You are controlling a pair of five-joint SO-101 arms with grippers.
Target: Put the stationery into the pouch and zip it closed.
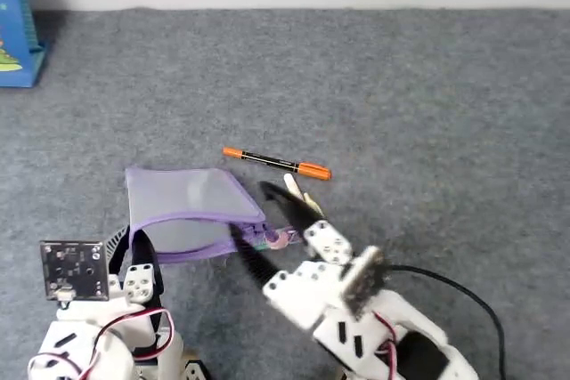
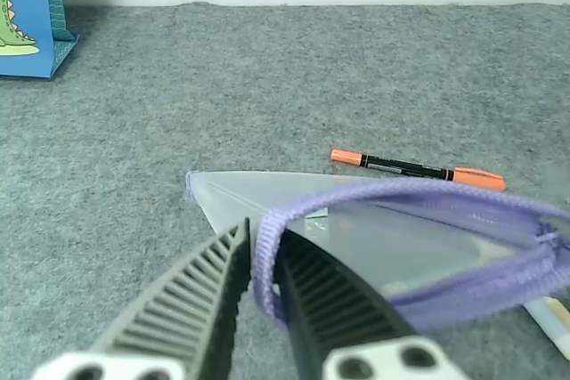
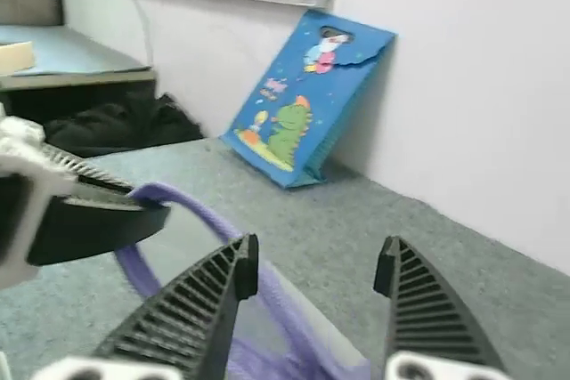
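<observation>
Left hand (image 2: 260,242) is pinching the purple rim of the pouch (image 1: 178,198), keeping its mouth lifted. Right hand (image 3: 318,251) is hanging with jaws spread at that mouth, gripping nothing. The orange marker (image 1: 276,164) is lying just beyond the pouch. Likely hazard: the thin rim slipping free, so the mouth is collapsing during insertion.

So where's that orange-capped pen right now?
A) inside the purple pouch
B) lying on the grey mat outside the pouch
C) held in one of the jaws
B: the orange-capped pen lies on the grey mat, just outside the purple pouch.
</observation>
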